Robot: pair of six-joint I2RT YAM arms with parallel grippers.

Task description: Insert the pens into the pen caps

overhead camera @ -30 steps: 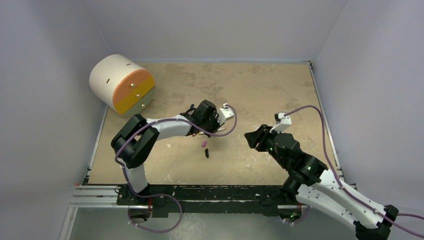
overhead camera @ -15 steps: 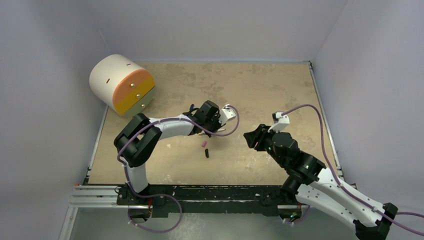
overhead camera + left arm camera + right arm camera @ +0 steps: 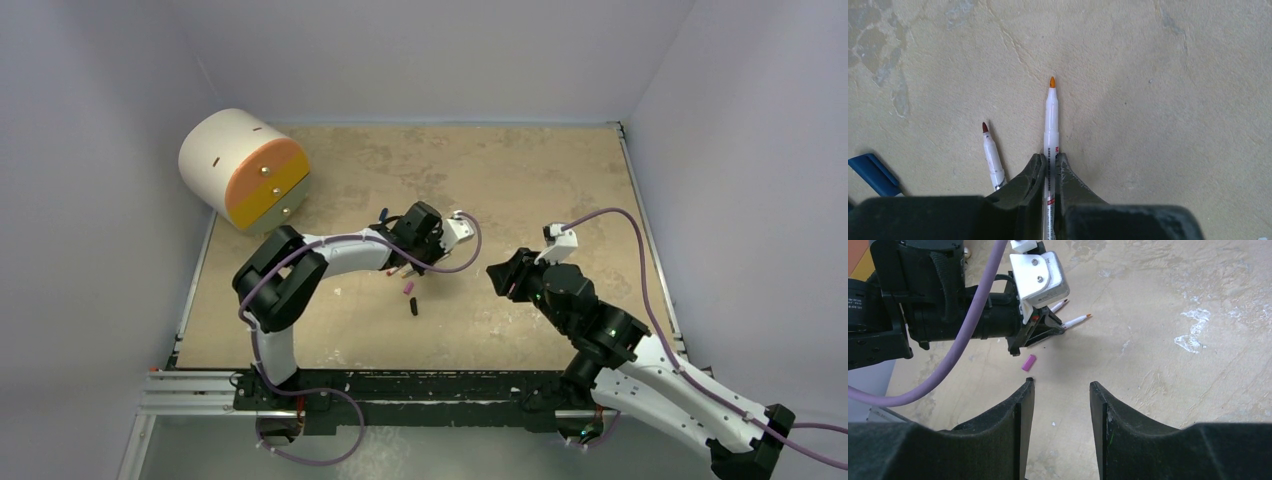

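Orange-tipped pen (image 3: 1050, 115) clamped by my left gripper (image 3: 1049, 162) at its tips, right gripper (image 3: 1062, 385) open and empty; narrow pinch may let it swivel against the pink cap (image 3: 1029, 362).

We see a robotics lab test cell: plain pale walls (image 3: 420, 60) box in a worn tan table (image 3: 520, 170), with a left arm (image 3: 335, 250) and right arm (image 3: 650, 375) bolted to its metal rail (image 3: 200, 385).

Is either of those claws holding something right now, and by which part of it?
The left claw pinches the orange-tipped pen by its white barrel, with the tip sticking out ahead. The right claw is open and holds nothing.
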